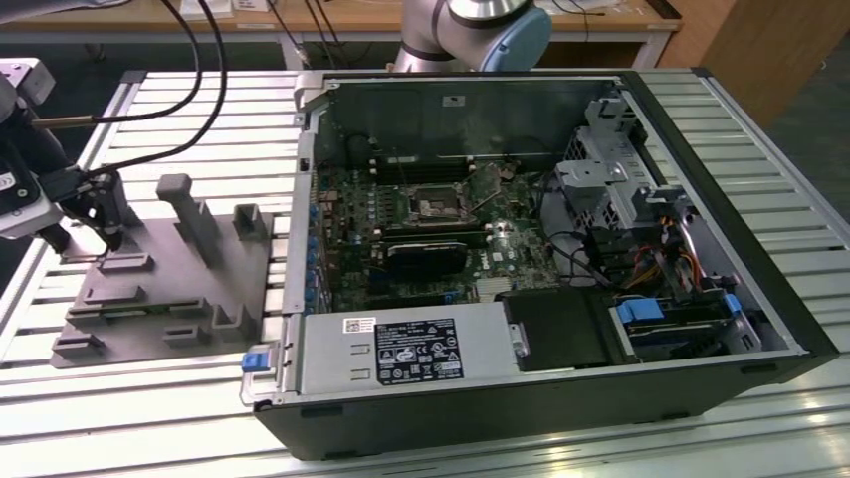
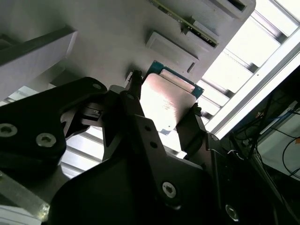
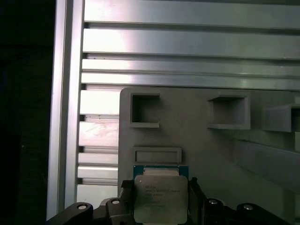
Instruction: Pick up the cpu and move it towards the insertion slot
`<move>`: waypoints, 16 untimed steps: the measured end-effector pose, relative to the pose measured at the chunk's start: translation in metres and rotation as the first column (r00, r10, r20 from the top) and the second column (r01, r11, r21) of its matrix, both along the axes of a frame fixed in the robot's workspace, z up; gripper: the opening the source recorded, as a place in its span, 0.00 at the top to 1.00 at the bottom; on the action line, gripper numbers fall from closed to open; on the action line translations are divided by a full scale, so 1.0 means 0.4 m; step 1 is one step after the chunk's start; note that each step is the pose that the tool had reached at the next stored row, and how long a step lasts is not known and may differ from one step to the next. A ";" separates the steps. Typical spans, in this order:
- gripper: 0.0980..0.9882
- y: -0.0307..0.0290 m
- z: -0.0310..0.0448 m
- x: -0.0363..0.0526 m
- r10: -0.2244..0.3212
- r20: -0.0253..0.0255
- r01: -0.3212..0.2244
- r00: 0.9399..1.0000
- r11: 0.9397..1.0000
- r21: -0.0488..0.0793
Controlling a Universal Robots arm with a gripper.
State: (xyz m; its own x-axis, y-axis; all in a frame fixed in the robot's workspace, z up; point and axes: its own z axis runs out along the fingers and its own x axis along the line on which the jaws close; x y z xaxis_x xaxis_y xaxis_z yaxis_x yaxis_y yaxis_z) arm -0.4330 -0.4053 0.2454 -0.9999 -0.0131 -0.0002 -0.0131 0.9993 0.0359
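Table (image 1: 146, 408): ribbed aluminium slats, bright with glare, carrying a grey fixture at the exterior view's left and an open computer case (image 1: 777, 299) beside it.
Fixture (image 1: 153, 299): matte grey plastic plate with moulded upright posts and shallow rectangular recesses. My read is that it parks each part in a known spot so the arm can find it.
Gripper (image 1: 87, 239): down over the fixture's end farthest from the case, at the exterior view's left.
Fingers (image 2: 140, 126): black, angular and bolted together, one on each side of the chip. They are drawn in narrow against two opposite edges, and look clamped on it. A side pinch like that, I'd judge, keeps the lid and underside untouched.
Cpu (image 3: 161, 199): flat square with a silvery metal lid and rounded corners, a thin blue-green board rim peeking out along one edge. It sits between the fingers, right over the fixture plate and just beside a small rectangular recess. Whether it has lifted clear of the plate, I can't tell.
Insertion slot (image 1: 436, 206): dark square socket in a silver frame on the green motherboard (image 1: 519, 249) inside the case. It is well apart from the gripper, with the case wall between.
Progress: the grasp looks made, and the carry toward the socket is not yet done.
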 end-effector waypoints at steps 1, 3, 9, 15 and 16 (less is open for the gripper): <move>0.50 0.000 0.001 0.000 0.000 0.000 0.000 1.000 1.000 0.000; 0.50 0.000 0.005 0.000 0.000 0.000 0.000 1.000 1.000 0.000; 0.50 0.000 0.018 0.000 0.000 0.000 0.000 1.000 1.000 0.000; 0.50 0.000 0.032 0.000 0.000 0.000 0.000 1.000 1.000 0.000; 0.50 0.000 0.034 0.000 0.000 0.000 0.000 1.000 1.000 0.000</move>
State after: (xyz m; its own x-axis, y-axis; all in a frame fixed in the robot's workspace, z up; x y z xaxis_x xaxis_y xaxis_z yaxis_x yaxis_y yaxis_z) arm -0.4330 -0.4053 0.2590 -0.9999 -0.0131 -0.0001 -0.0131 0.9993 0.0358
